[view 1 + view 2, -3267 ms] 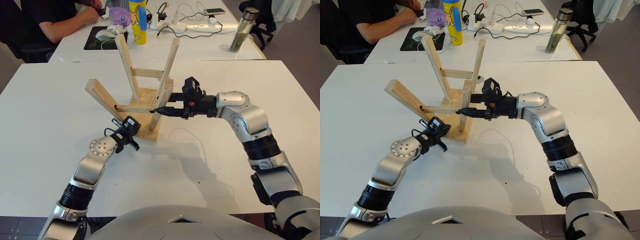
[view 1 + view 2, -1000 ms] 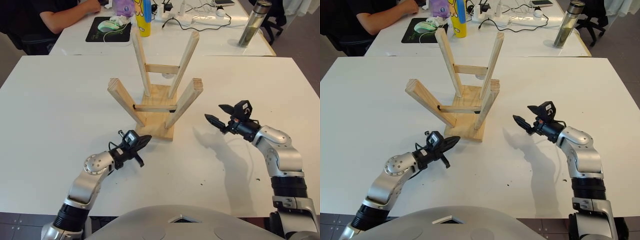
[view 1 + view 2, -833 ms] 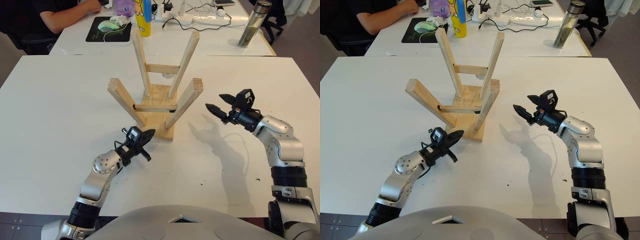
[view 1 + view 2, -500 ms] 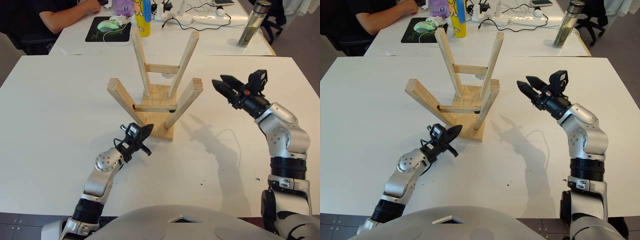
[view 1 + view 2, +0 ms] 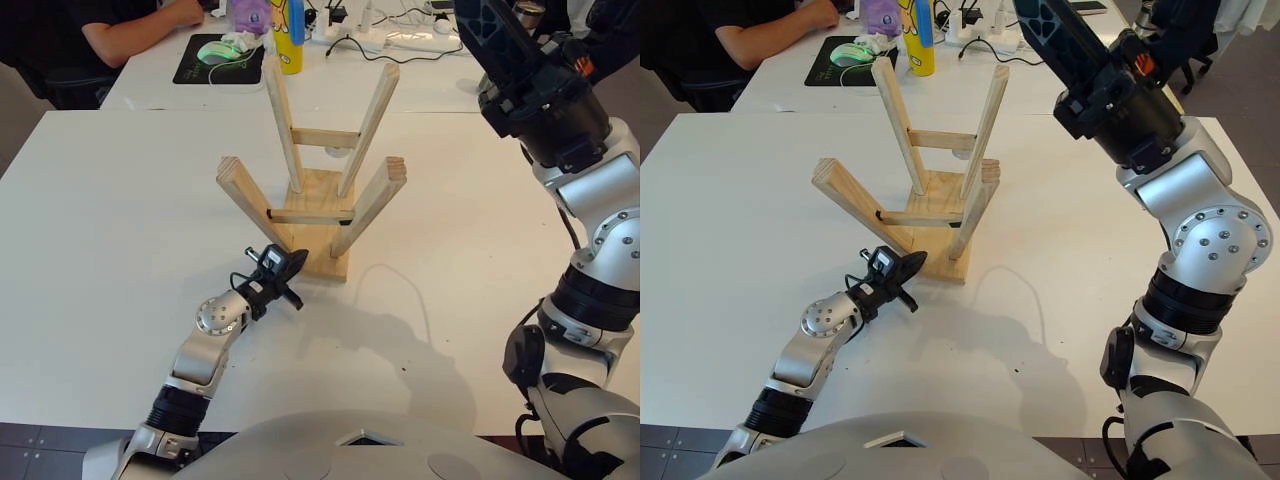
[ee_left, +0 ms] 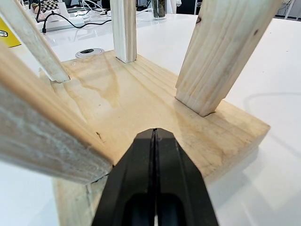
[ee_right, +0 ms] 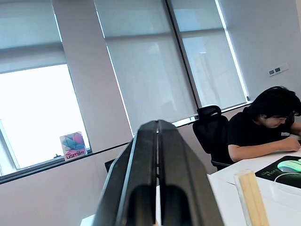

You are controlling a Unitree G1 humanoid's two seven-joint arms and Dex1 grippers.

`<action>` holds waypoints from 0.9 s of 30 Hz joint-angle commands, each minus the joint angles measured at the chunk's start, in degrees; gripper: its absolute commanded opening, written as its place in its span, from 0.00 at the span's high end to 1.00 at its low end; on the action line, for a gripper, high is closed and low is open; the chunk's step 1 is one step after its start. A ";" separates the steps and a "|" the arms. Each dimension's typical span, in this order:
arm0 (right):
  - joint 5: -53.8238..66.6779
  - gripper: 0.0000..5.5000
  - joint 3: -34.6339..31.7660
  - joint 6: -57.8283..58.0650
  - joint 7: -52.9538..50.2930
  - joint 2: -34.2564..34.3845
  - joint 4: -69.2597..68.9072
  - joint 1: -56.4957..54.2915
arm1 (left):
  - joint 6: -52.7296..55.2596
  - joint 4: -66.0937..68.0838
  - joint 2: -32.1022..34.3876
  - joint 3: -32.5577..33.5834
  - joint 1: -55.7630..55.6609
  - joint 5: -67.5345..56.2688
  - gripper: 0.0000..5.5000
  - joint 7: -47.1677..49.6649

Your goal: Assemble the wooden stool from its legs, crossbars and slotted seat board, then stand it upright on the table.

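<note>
stool state: the stool (image 5: 318, 190) looks fully assembled but is inverted, standing on the white surface (image 5: 120, 200) about mid-way across.
seat board: the seat board (image 5: 322, 262) lies flat on the surface; its long axis runs near-far.
legs: the four legs (image 5: 250, 198) point up and splay outward, feet in the air.
crossbars: the crossbars (image 5: 322, 138) sit level between leg pairs, one far and higher, one near and lower.
left hand: the left hand (image 5: 292, 263) is low on the surface at the near-left corner of the seat board, fingers pressed together with nothing between them. Its tips point far-right, in at the foot of the near-left leg. Can't tell if they touch the wood.
right hand: the right hand (image 7: 156, 123) is raised high at the far right, well apart from the stool, fingers clenched and empty, aimed up and away from the surface.
key relation: the stool lies directly far-right of the left hand, which is by far the nearer. From the right hand, the stool is down and to the left.
step, my read: assembly is done and only the flip remains.
next move needs: a half turn about a horizontal axis so the board ends on top and the feet land on the surface.
risk: a push at one corner may only slide the board.
</note>
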 commanded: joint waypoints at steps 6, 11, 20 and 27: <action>7.45 1.00 -3.28 -5.76 -10.18 0.94 0.42 -9.30 | 6.51 3.97 2.46 -2.15 1.51 2.56 1.00 -0.94; -6.77 1.00 21.10 1.08 -9.68 3.76 -3.98 11.66 | 7.59 3.59 2.55 -2.39 1.30 1.78 1.00 -1.32; -1.38 1.00 10.71 -8.61 -11.12 5.41 -2.82 -3.74 | 11.01 2.86 2.13 -2.88 0.14 0.87 1.00 -1.07; 24.32 1.00 -0.83 -12.85 -19.50 2.87 -1.06 -15.90 | 11.21 4.07 2.57 -2.13 0.36 0.96 1.00 -0.65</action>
